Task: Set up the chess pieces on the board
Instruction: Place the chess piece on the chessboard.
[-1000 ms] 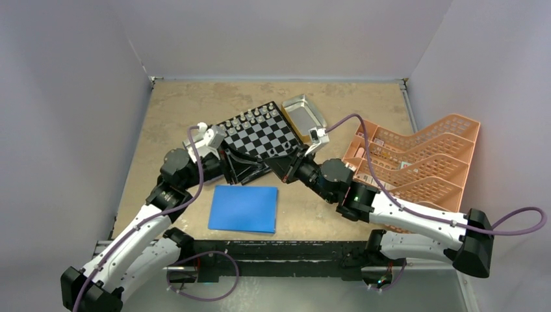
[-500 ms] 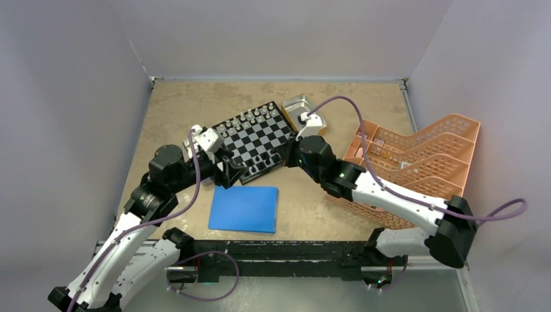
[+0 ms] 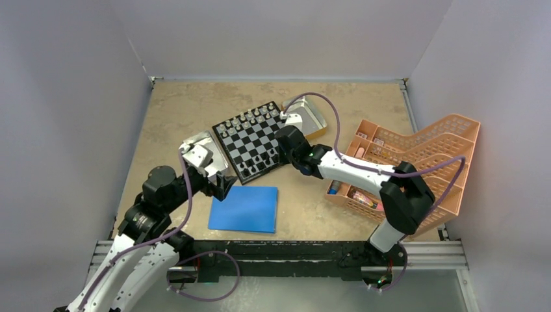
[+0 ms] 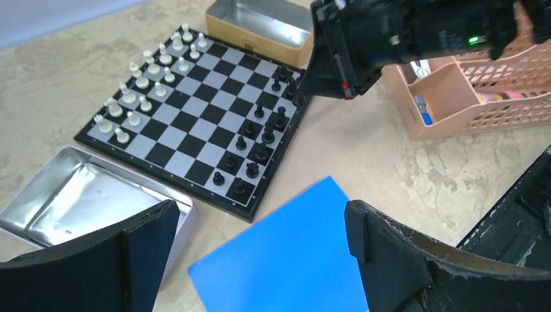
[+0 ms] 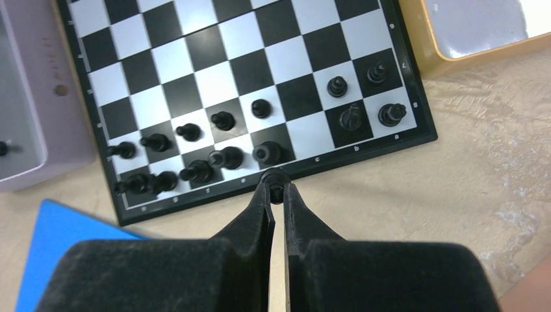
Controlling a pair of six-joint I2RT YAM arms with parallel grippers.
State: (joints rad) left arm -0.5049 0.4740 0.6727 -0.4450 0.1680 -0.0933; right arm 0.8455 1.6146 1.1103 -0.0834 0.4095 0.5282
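Note:
The board (image 3: 250, 133) lies slanted at mid table. Silvery-white chess pieces (image 4: 146, 84) fill its far side, black chess pieces (image 4: 260, 140) stand along its near side. My right gripper (image 5: 277, 184) is shut on a small black piece (image 5: 277, 177), held over the near border of the board (image 5: 195, 58); from above the right gripper (image 3: 281, 153) is at the board's near right corner. My left gripper (image 4: 260, 220) is open and holds nothing. It hangs over the blue sheet's corner, and from above the left gripper (image 3: 221, 186) is clear of the board.
A blue sheet (image 3: 243, 208) lies near the front. A shiny metal tray (image 4: 71, 201) sits left of the board, with one black piece (image 5: 4, 149) in it. A gold-sided tin (image 3: 312, 117) stands behind the board's right corner. An orange basket (image 3: 422, 162) is at the right.
My left gripper opened wide and drew back from the board's near left corner toward the blue sheet. My right arm came down at the board's near right edge, still shut.

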